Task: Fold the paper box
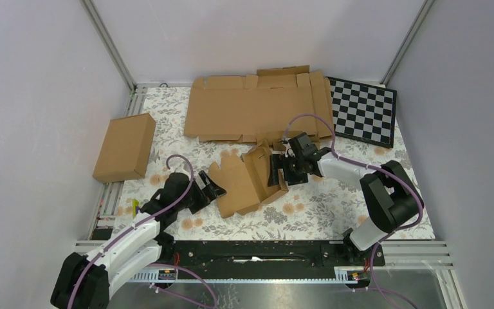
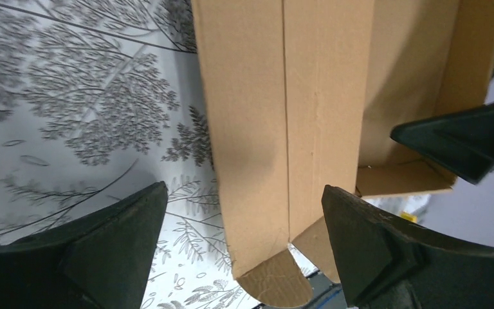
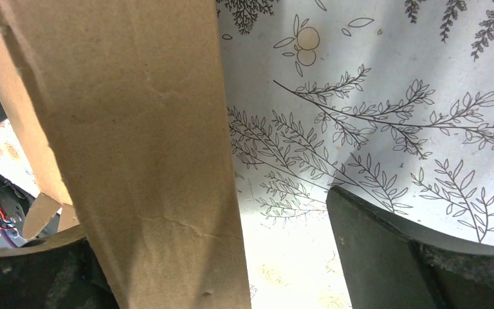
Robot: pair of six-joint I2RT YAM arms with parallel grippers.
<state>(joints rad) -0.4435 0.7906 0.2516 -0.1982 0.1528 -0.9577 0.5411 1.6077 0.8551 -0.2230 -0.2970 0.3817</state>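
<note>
The paper box (image 1: 244, 183) sits half-formed in the middle of the worktop (image 1: 325, 207), between my arms. The left tool (image 1: 213, 188) and right tool (image 1: 276, 168) are both spread wide, each straddling a wall panel without pinching it. I judge the corrugated card light, stiff across panels and yielding at creases, so I'd grip a panel edge beside a crease.

Brown carton (image 1: 125, 147) lies at worktop (image 1: 334, 212) left edge. Wide flat cardboard sheets (image 1: 251, 109) along far edge, approx. mid. Checkerboard (image 1: 363, 111) in far-right corner, just beside sheets.
</note>
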